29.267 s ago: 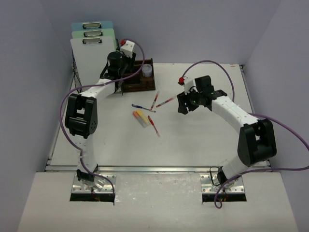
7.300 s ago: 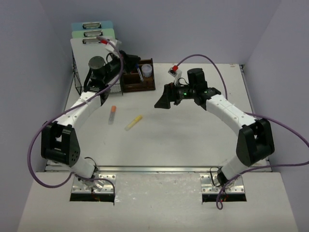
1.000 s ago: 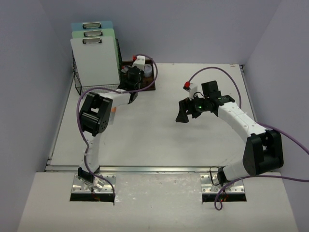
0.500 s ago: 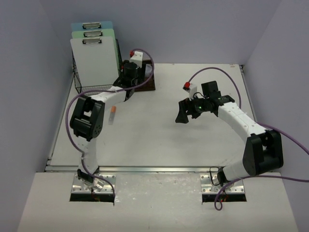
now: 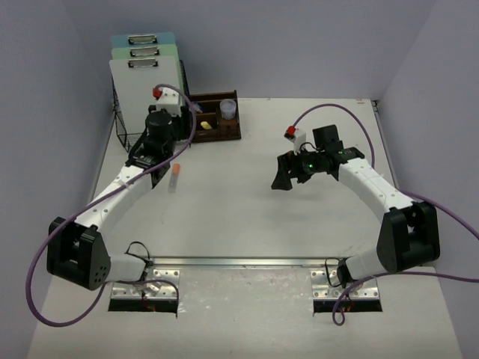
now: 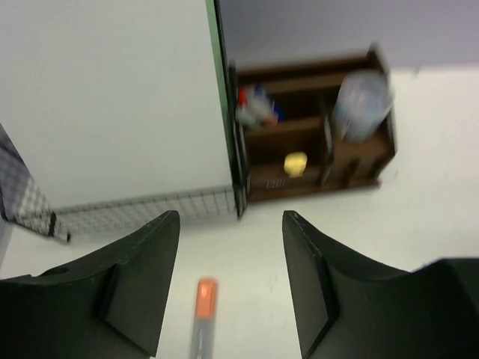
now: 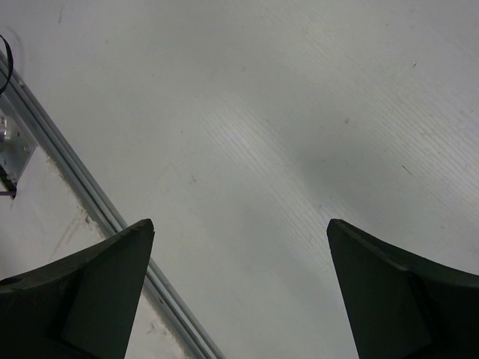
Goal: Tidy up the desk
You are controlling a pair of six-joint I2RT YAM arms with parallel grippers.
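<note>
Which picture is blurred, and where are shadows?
Left wrist view: motion blur softens the wooden tray, the cup and the marker. Right wrist view: sharp, with a faint broad shadow on the desk. Top view: evenly lit, no glare.

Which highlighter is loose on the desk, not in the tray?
The orange-capped highlighter, lying on the desk beside the wire rack; the yellow highlighter sits in the wooden tray.
</note>
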